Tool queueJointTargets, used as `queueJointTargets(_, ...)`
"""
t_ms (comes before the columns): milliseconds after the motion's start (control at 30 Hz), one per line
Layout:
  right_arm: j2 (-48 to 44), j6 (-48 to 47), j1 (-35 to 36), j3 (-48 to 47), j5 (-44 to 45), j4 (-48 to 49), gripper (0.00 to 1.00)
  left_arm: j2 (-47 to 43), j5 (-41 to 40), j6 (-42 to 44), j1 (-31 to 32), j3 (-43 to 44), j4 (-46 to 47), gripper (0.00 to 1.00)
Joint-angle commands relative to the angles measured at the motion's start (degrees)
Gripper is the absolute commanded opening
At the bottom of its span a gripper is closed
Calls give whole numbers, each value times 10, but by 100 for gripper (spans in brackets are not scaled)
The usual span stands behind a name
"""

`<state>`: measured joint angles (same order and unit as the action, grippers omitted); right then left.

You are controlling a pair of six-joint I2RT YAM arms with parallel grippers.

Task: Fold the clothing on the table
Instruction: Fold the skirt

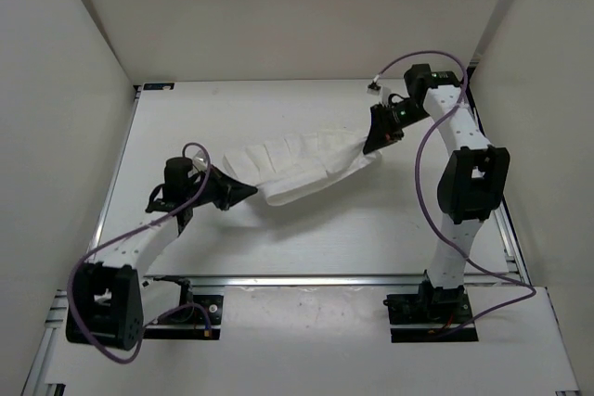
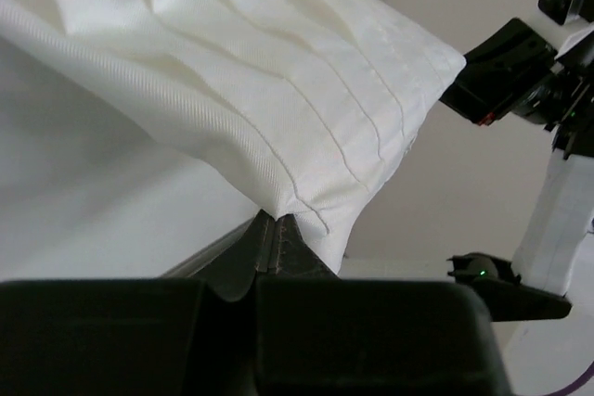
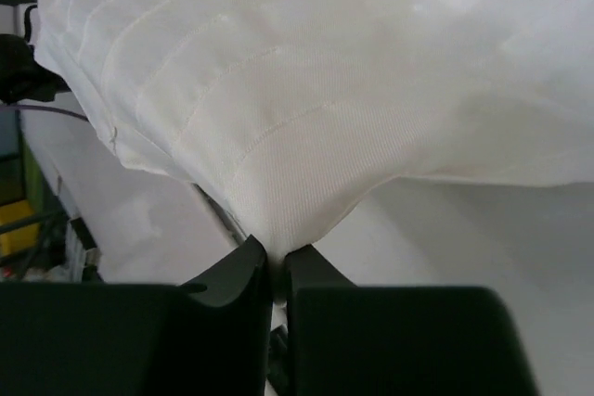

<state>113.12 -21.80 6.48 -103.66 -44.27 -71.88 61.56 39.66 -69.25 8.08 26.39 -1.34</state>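
Note:
The white clothing [image 1: 302, 166] hangs stretched between my two grippers above the table [image 1: 316, 238], with parallel crease lines running across it. My left gripper [image 1: 249, 191] is shut on its left corner; in the left wrist view the fabric [image 2: 278, 90] bunches into the shut gripper [image 2: 276, 222]. My right gripper [image 1: 375, 144] is shut on the right corner, and the cloth [image 3: 306, 90] fans out from the gripper [image 3: 278, 255] in the right wrist view. The garment sags in the middle, its lower fold near the tabletop.
White walls [image 1: 65, 90] enclose the table on the left, back and right. A silver rail [image 1: 316, 279] runs along the near edge by the arm bases. Purple cables [image 1: 422, 164] loop beside both arms.

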Motion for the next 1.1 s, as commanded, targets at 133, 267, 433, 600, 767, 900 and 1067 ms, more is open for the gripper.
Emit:
queueJointTargets(133, 77, 113, 9, -174, 83, 140, 99, 159, -26, 3, -47, 137, 129, 93)
queueJointTargets(267, 164, 128, 48, -305, 157, 169, 100, 266, -92, -43, -67, 174, 226, 99)
queueJointTargets(433, 167, 135, 56, -308, 168, 169, 99, 315, -131, -53, -58, 225, 238, 99)
queueJointTargets(600, 132, 85, 29, -220, 134, 123, 99, 301, -88, 24, -47, 238, 97, 99)
queueJointTargets(767, 35, 77, -27, -61, 50, 87, 92, 241, -99, 165, -1, 256, -139, 99)
queueJointTargets(900, -42, 70, -30, 121, 39, 94, 82, 208, -119, 231, 57, 220, -225, 98)
queueJointTargets(1067, -61, 84, 8, 208, 50, 124, 74, 191, -151, 272, 80, 150, -231, 99)
